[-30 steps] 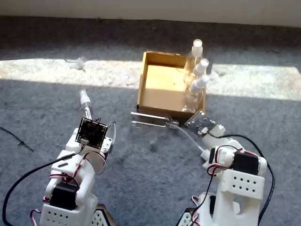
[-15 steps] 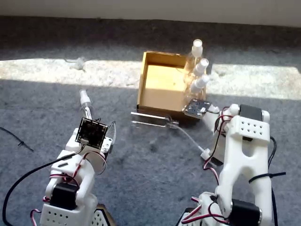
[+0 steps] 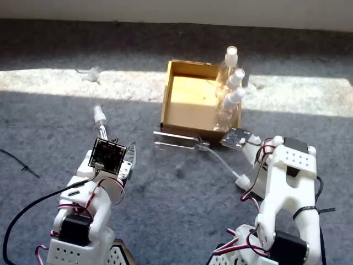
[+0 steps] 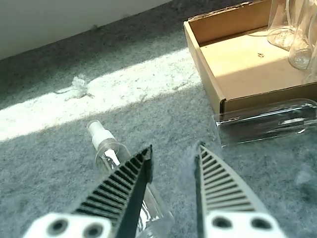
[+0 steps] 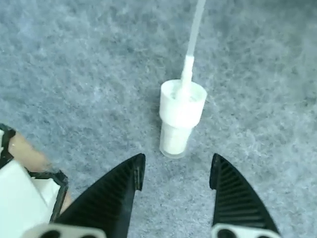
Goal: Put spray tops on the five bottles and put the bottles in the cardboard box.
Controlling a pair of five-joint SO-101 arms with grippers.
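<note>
Lying on fuzzy carpet: cylindrical spray top

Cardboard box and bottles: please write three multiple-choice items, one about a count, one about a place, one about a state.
1. How many bottles stand in the cardboard box? A one; B five; C three.
2. Where does the loose spray top lie? A in the box; B on the carpet; C on a bottle's neck.
3. The right claw is: A open; B shut on the spray top; C shut on a bottle.
Key: C, three stand along one wall; B, it lies on carpet just before the claw; A, the fingers are apart, holding nothing.
</note>
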